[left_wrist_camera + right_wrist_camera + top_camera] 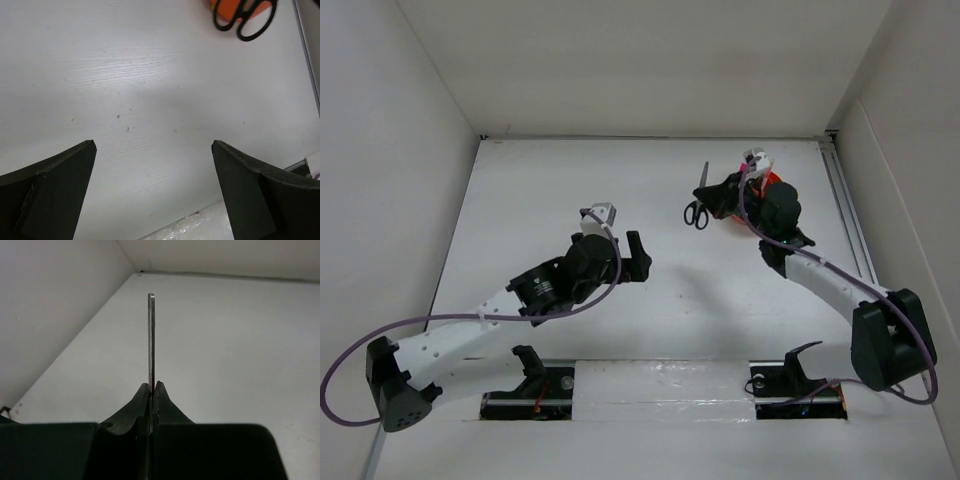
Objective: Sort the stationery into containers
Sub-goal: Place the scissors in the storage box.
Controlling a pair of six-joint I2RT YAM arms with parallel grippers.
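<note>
My right gripper (154, 385) is shut on the blade of the black-handled scissors (151, 335), which stands edge-on between the pads and points away. From above, the scissors (697, 200) sit at the right gripper (718, 197), handles toward me and tip toward the back wall. The orange container (772, 181) shows only as a sliver behind the right arm. In the left wrist view the scissors' handles (246, 19) overlap the orange container (223, 9) at the top edge. My left gripper (153, 143) is open over bare table, holding nothing. It lies left of centre from above (638, 257).
White walls enclose the table on the left, back and right. A rail runs along the table's right edge (847, 215). Both arm bases sit on either side of a shiny strip at the near edge (660, 385).
</note>
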